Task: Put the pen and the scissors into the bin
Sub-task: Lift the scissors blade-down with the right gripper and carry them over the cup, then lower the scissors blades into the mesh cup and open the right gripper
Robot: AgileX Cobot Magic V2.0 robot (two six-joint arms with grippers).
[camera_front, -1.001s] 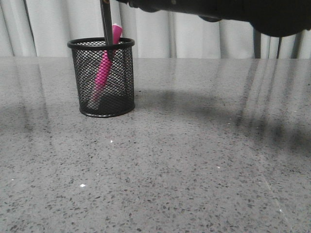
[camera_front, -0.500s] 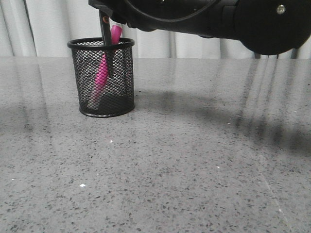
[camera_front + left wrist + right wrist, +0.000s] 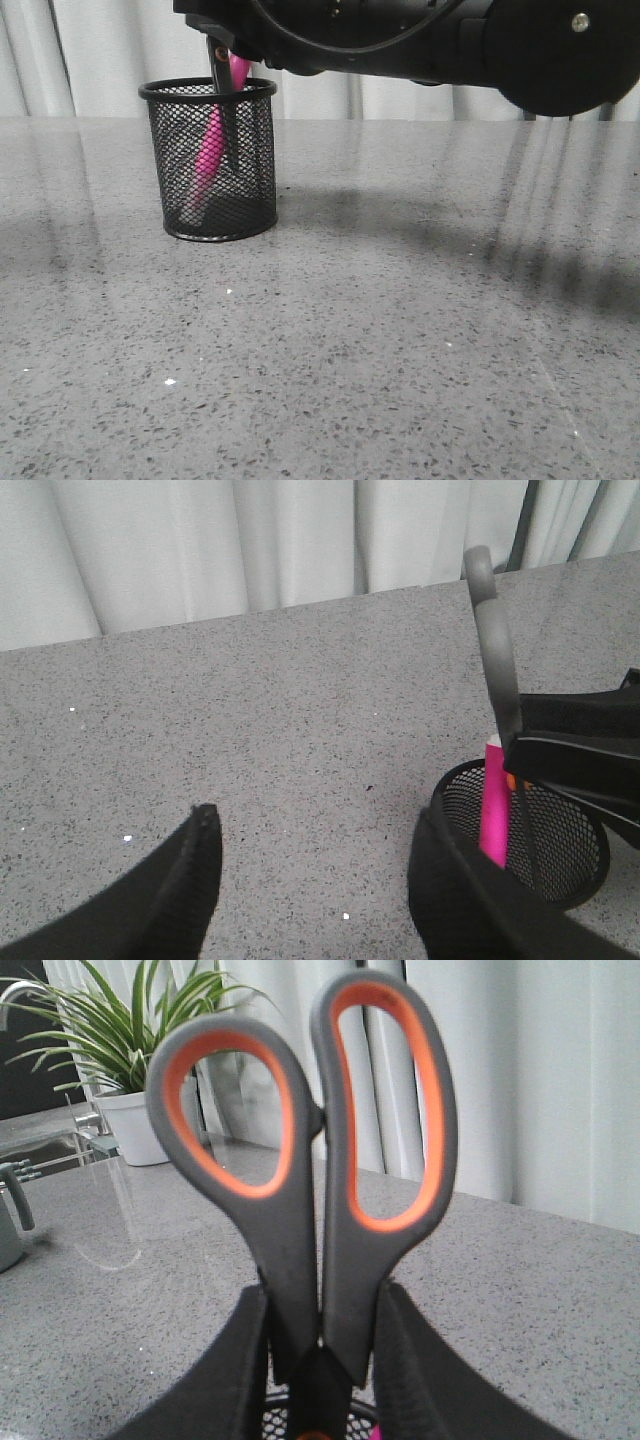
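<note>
The bin, a black mesh cup, stands at the left of the table. The pink pen leans inside it. My right gripper hangs just over the rim, shut on the scissors, whose dark blades point down into the bin beside the pen. In the right wrist view the grey and orange handles stand up out of the right gripper, with the bin's mesh below. My left gripper is open and holds nothing, beside the bin, pen and scissors handle.
White curtains hang behind the grey speckled table. A potted plant stands on a far counter in the right wrist view. The right arm spans the top of the front view.
The right arm has come down over the bin, and the scissors have sunk lower, their blades now deeper inside the mesh cup. The pen and bin have not moved.
</note>
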